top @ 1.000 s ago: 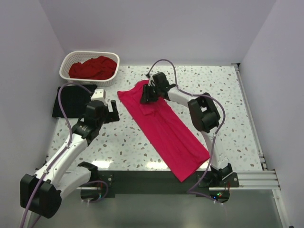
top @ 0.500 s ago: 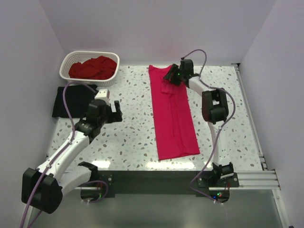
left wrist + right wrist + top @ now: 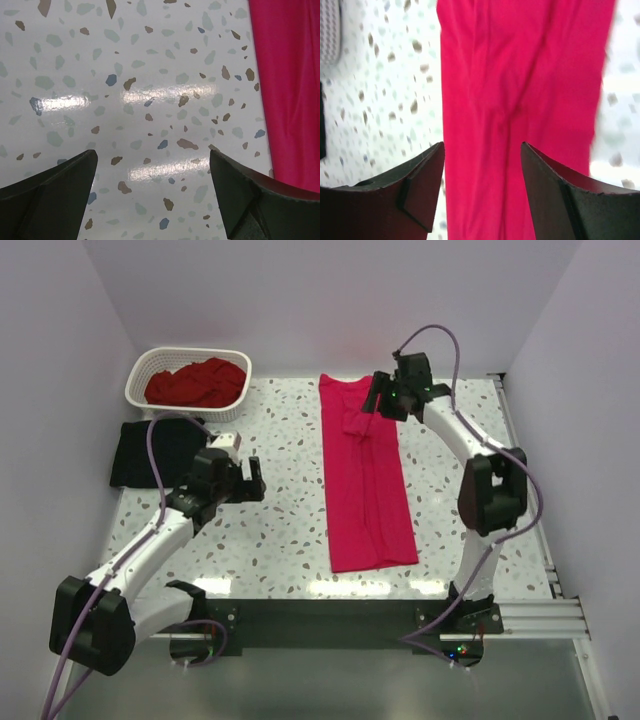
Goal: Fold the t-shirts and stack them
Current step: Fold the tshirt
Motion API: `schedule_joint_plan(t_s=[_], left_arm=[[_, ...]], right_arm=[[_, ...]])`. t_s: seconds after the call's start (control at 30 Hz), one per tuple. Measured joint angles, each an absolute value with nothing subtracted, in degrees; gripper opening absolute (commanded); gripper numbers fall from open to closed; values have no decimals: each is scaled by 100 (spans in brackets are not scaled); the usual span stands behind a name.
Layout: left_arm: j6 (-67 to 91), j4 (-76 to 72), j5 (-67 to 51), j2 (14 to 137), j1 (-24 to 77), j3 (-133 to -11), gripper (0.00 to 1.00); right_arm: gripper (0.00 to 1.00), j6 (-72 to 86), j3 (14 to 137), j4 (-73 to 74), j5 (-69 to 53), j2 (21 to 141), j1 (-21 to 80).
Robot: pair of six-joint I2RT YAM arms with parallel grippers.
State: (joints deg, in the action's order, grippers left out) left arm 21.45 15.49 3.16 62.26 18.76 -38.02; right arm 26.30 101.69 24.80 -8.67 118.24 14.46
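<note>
Sitting at far left, the white basket [image 3: 180,410] is holding the darker red t-shirt [image 3: 197,383], which is bunched up with its shape unreadable. Just in front of the basket, the black t-shirt [image 3: 150,452] is lying flat on the speckled table [image 3: 280,530]. A cable and the left arm are covering its right edge, and its folds are too dark to make out.

The left gripper [image 3: 245,478] is hovering over bare table between the black shirt and the pink one, jaws spread wide and gripping nothing. In the left wrist view its fingers [image 3: 50,197] are framing only tabletop, with a pink edge cut off at the right.

The bright pinkish-red t-shirt [image 3: 365,480] is lying right of centre as a long narrow strip, running from far edge toward near edge. The right gripper [image 3: 378,400] is hanging over its far end and hiding some fabric there. In the right wrist view its fingers [image 3: 415,185] are standing apart with no cloth pinched between them. The shirt below is blurred, so whether the tips are touching it cannot be told.
</note>
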Motion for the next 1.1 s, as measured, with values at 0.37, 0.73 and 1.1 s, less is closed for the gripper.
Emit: schedule_joint_plan(t_s=[0.37, 0.73, 1.1], left_arm=[[2853, 1568, -320, 6464, 2790, -3802, 89], [3863, 2115, -126, 7996, 4814, -4506, 78], [4167, 2342, 49, 8683, 5529, -4919, 70]], right_arm=[[59, 2290, 6147, 3793, -193, 8364, 1837], [51, 2954, 4510, 4508, 196, 7669, 2593], [43, 3192, 4224, 4670, 646, 7529, 2589]])
